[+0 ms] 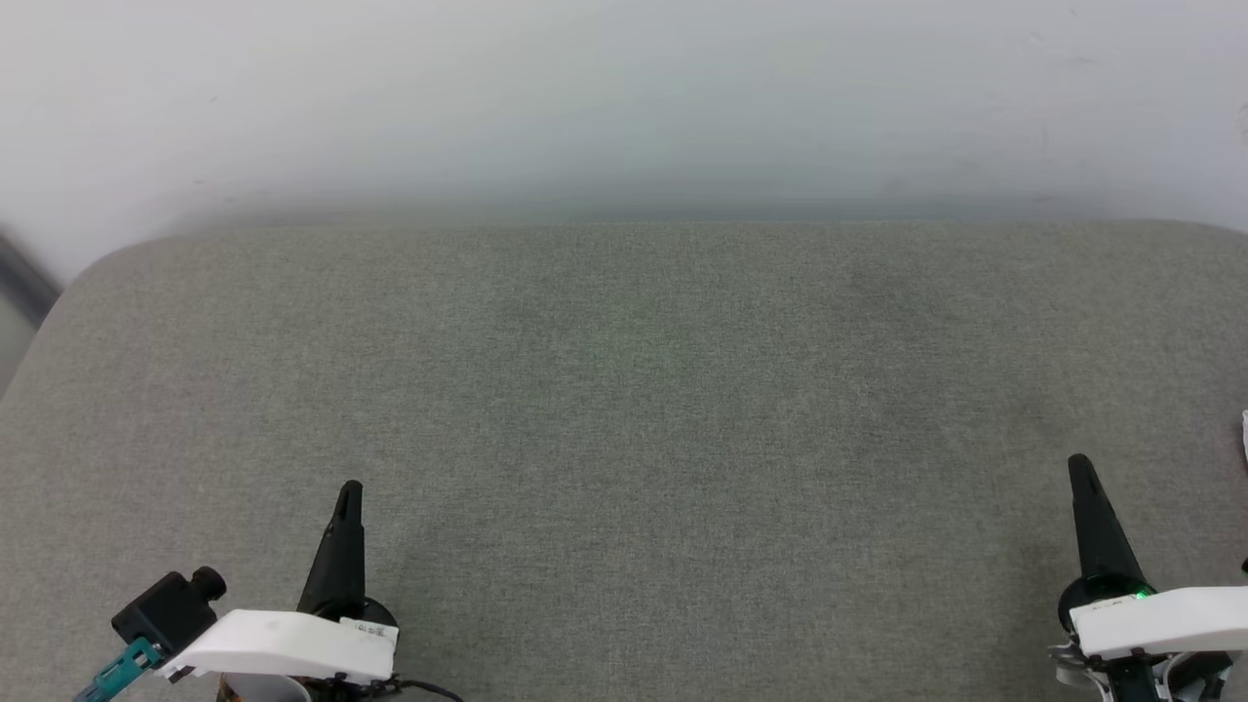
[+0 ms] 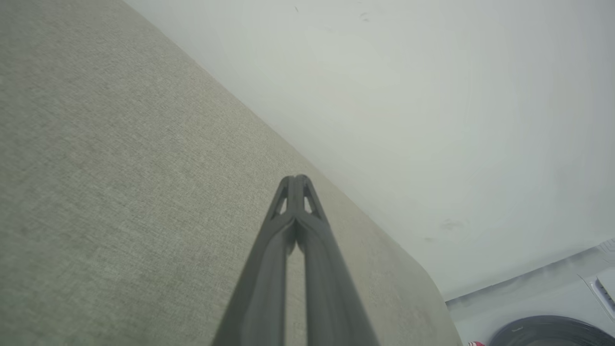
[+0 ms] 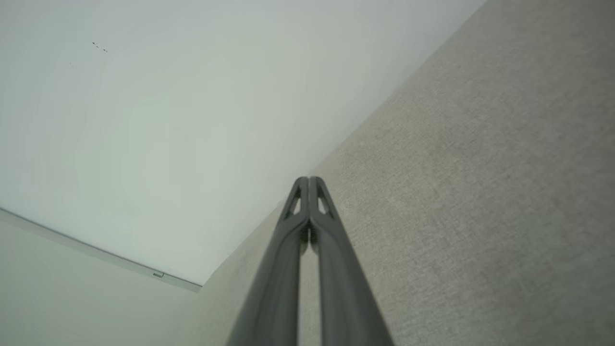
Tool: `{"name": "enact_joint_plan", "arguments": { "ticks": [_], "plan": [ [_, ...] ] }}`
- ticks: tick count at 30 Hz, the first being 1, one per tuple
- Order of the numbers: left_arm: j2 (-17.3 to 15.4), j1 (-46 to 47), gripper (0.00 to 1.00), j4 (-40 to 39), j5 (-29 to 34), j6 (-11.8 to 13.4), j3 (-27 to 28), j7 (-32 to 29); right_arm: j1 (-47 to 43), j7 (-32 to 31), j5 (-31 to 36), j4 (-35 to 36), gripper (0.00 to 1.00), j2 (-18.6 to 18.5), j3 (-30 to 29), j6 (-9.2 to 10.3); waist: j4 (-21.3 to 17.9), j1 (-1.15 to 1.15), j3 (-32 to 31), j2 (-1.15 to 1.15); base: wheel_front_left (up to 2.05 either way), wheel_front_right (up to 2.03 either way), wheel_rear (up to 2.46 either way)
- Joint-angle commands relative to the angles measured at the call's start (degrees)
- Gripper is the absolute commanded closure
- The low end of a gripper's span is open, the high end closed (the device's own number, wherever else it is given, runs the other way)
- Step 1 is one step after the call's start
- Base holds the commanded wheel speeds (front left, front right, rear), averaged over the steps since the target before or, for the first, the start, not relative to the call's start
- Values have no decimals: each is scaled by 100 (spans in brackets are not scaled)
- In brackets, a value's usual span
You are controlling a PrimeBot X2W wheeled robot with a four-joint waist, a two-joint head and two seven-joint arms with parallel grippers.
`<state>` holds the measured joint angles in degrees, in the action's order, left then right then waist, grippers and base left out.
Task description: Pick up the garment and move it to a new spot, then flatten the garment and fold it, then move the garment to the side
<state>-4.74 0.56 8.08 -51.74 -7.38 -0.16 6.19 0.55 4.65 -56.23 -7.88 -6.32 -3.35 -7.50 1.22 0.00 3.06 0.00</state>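
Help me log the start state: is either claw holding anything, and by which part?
Nothing is held: the left claw and the right claw are both shut and empty.

Soft even light, faint shadows (wrist views slightly blurred)

Plain indoor room: grey upholstered surface [image 1: 624, 390] against white wall [image 1: 624, 97].

A grey fabric surface [image 1: 624, 390] runs up to a white wall [image 1: 624, 97].
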Motion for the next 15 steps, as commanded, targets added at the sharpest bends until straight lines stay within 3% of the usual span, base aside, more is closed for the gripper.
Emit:
{"name": "enact_joint_plan", "arguments": {
  "ticks": [1, 15],
  "plan": [
    [-30, 154, 100, -19, -203, -7, 24, -34, 156, -41, -190, 20, 100, 6, -26, 0, -2, 0, -6, 0, 0, 0, 0],
    [-35, 256, 100, 118, -1169, -9, 106, -266, 258, -266, -1024, -124, 100, 59, -59, 0, -24, 0, -56, 0, 0, 0, 0]
  ]
}}
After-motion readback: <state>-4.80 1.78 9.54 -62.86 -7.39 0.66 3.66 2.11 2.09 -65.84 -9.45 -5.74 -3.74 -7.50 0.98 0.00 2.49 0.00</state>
